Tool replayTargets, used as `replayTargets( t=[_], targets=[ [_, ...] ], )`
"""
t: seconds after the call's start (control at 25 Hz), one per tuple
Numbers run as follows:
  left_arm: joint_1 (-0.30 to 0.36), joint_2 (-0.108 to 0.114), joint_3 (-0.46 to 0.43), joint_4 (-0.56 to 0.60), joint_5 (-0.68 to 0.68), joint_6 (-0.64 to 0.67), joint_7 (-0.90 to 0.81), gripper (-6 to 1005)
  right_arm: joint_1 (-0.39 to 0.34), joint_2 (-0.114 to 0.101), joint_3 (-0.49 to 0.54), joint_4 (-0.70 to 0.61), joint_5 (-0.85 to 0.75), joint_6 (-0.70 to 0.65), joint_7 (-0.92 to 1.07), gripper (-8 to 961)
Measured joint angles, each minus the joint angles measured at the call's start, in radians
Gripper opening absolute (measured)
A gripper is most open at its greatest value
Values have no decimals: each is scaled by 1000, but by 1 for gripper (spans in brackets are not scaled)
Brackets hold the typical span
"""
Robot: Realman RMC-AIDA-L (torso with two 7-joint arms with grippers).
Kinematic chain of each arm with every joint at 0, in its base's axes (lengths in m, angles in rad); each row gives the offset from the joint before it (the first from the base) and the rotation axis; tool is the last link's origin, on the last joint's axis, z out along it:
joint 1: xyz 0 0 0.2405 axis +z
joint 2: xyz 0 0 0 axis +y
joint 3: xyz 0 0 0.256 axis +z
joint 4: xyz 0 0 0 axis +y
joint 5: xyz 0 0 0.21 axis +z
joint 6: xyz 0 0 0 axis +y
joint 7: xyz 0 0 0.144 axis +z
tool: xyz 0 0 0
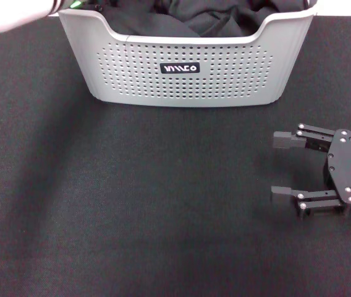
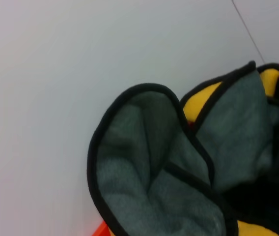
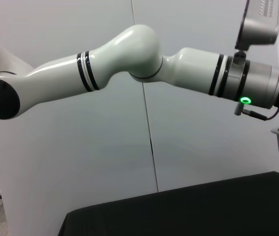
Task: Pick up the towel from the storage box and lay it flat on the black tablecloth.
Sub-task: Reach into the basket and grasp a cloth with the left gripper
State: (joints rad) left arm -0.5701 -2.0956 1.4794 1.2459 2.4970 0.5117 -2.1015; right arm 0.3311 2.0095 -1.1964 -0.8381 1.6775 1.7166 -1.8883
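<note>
The towel [image 2: 179, 167], grey face out with yellow-orange showing behind its black edging, sits bunched before the left wrist camera, not yet lifted from the box [image 1: 188, 74]; whether the left gripper grips it cannot be told. The right gripper [image 1: 285, 166] hovers wide open and empty above the tablecloth [image 1: 132, 204]. Judged step: grasping; next, carry it clear and spread it flat.
</note>
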Motion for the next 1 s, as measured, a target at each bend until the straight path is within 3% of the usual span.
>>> replayTargets(
  t=[0.24, 0.44, 1.0],
  targets=[
    [-2, -2, 22, -26, 28, -56, -1, 655, 1, 0, 0, 1, 1, 2, 0, 858],
    [-6, -3, 48, -75, 30, -154, 0, 514, 2, 0, 0, 1, 1, 3, -1, 856],
    [-18, -3, 110, -135, 105, -250, 3, 364, -1, 0, 0, 1, 1, 5, -1, 852]
  ],
)
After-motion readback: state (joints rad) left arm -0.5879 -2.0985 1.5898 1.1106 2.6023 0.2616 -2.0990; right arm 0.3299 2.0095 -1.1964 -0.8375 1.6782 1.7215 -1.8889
